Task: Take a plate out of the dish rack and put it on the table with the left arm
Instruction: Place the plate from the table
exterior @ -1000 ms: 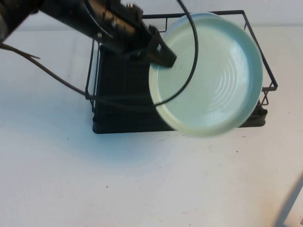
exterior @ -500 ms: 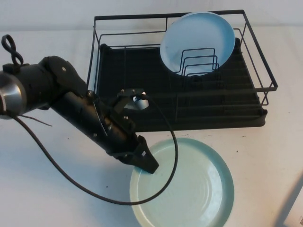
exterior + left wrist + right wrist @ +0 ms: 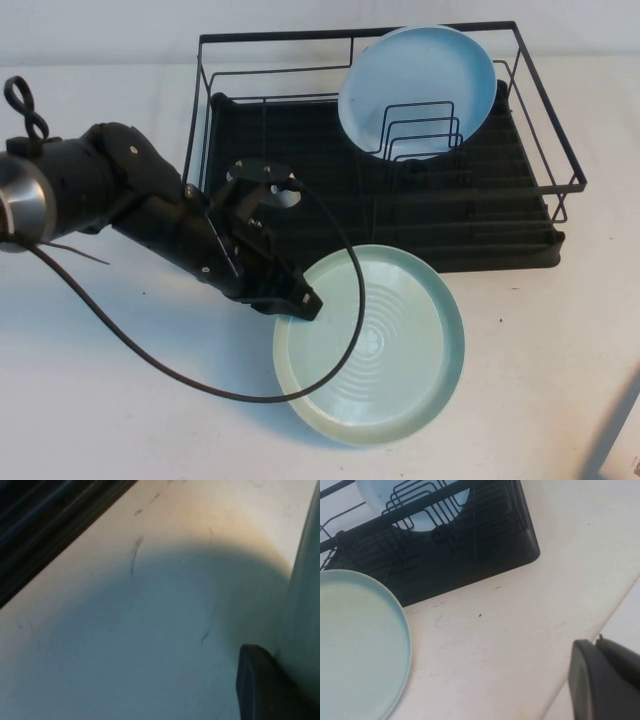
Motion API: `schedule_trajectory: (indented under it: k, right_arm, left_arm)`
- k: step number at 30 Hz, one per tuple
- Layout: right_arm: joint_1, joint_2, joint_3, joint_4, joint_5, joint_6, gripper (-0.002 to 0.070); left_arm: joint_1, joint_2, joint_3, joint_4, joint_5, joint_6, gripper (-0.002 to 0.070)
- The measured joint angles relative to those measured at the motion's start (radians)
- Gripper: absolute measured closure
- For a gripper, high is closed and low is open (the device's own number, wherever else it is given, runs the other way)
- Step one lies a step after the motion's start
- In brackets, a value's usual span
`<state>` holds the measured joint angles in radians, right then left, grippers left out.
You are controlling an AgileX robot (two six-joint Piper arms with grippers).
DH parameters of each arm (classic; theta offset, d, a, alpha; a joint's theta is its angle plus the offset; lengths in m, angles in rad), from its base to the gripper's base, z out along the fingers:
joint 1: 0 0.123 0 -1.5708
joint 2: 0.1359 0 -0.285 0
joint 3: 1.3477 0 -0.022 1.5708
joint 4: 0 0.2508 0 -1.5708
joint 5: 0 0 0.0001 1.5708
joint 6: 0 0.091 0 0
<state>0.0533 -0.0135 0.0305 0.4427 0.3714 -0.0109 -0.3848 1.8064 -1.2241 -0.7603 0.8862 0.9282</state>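
Note:
My left gripper (image 3: pixel 302 302) is shut on the left rim of the pale mint-green plate (image 3: pixel 385 350). It holds the plate low and slightly tilted over the white table (image 3: pixel 120 400), just in front of the black dish rack (image 3: pixel 300 170). I cannot tell whether the plate touches the table. In the left wrist view one finger (image 3: pixel 257 685) lies against the plate's rim (image 3: pixel 306 605). My right gripper (image 3: pixel 592 642) is shut and empty beyond the table's right edge. The plate (image 3: pixel 355 640) and rack (image 3: pixel 485 545) also show in the right wrist view.
A light blue plate (image 3: pixel 415 85) stands upright in the wire dividers at the rack's back right. The left arm's loose black cable (image 3: pixel 150 360) loops over the table and across the mint plate. White table surface lies to the left and right of the plate.
One second ago the plate was held high over the rack. It came down in front of the rack, then shifted a little back toward the rack, still held by my left gripper.

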Motion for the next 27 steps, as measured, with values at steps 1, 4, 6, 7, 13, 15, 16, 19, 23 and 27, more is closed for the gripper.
schedule_trajectory:
  k: [1, 4, 6, 7, 13, 15, 16, 19, 23, 27]
  right_arm:
    - [0.0, 0.0, 0.0, 0.0, 0.0, 0.0, 0.0694]
    - [0.0, 0.0, 0.0, 0.0, 0.0, 0.0, 0.0694]
    - [0.0, 0.0, 0.0, 0.0, 0.0, 0.0, 0.0694]
    - [0.0, 0.0, 0.0, 0.0, 0.0, 0.0, 0.0694]
    - [0.0, 0.0, 0.0, 0.0, 0.0, 0.0, 0.0694]
    - [0.0, 0.0, 0.0, 0.0, 0.0, 0.0, 0.0694]
    - [0.0, 0.0, 0.0, 0.0, 0.0, 0.0, 0.0694]
    - [0.0, 0.0, 0.0, 0.0, 0.0, 0.0, 0.0694]
    - [0.0, 0.0, 0.0, 0.0, 0.0, 0.0, 0.0694]
    - [0.0, 0.0, 0.0, 0.0, 0.0, 0.0, 0.0694]
  left_arm:
    - [0.0, 0.004, 0.0, 0.0, -0.007, 0.0, 0.0617]
    - [0.0, 0.019, 0.0, 0.0, -0.028, 0.0, 0.0617]
    - [0.0, 0.023, 0.0, 0.016, -0.038, -0.002, 0.0601]
    - [0.0, 0.025, 0.0, 0.03, -0.046, -0.002, 0.0584]
    - [0.0, 0.038, 0.0, 0.144, -0.138, -0.013, 0.0409]
    - [0.0, 0.038, 0.0, 0.159, -0.156, -0.019, 0.0351]
    - [0.0, 0.038, 0.0, 0.164, -0.162, -0.024, 0.0333]
    - [0.0, 0.038, 0.0, 0.197, -0.173, -0.03, 0.0309]
    - [0.0, 0.038, -0.011, 0.294, -0.149, -0.088, 0.0305]
    - [0.0, -0.015, -0.041, 0.46, -0.101, -0.243, 0.0424]
